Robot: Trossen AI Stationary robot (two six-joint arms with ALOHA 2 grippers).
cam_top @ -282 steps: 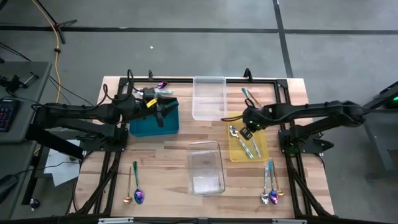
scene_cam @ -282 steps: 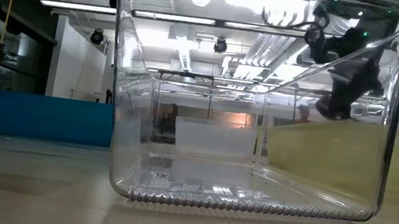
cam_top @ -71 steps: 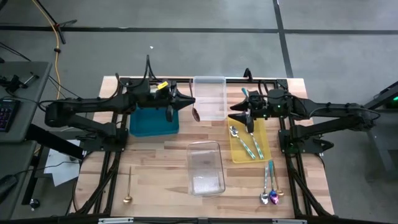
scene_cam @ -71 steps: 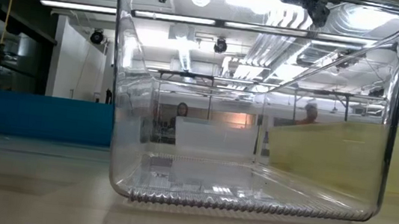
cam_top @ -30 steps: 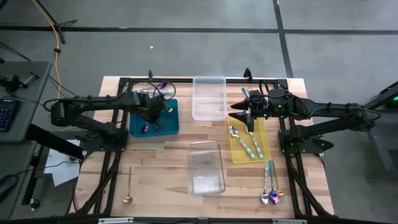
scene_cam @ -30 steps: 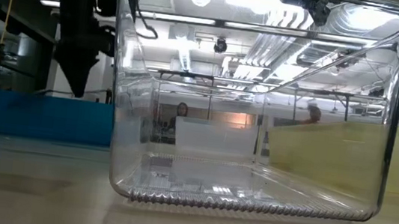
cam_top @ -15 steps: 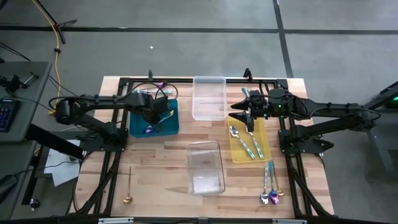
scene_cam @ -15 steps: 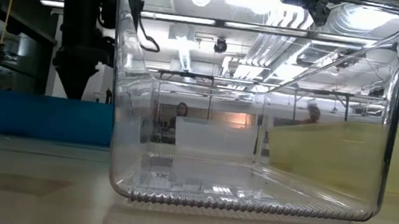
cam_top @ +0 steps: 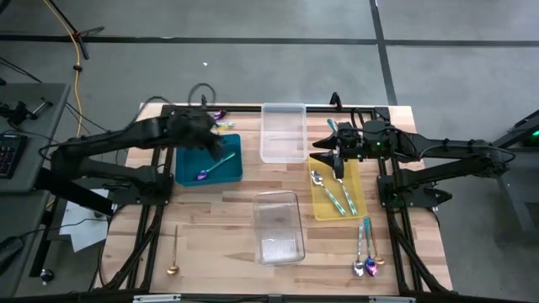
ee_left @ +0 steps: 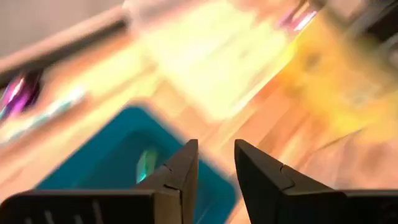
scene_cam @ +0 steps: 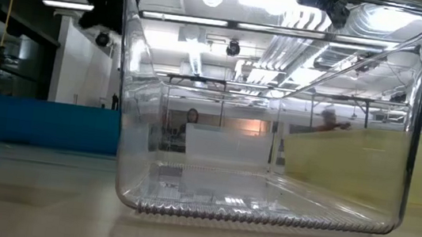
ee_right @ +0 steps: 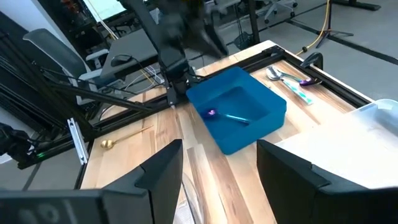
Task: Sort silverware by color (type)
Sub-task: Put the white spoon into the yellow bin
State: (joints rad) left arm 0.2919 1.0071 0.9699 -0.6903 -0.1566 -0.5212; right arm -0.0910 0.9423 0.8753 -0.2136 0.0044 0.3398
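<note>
Lifted clear of the teal plastic tray (cam_top: 208,162), my left end effector (cam_top: 202,128) hovers at its 12 o'clock, slightly parted and empty. Inside lies the teal-handled purple spoon (cam_top: 212,167). My right end effector (cam_top: 337,160) waits half open. Gold spoon (cam_top: 173,255) and others remain on the tabletop (cam_top: 236,219).

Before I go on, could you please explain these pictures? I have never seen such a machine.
It is a robot with two dark arms at a wooden table. One camera looks down from above, one sits at table level behind a clear tray, and one rides on each wrist. The left gripper, open and empty, is above the teal tray, where a spoon lies. The right gripper, also open, waits over the yellow tray. Other spoons lie on the table, such as a gold spoon.
</note>
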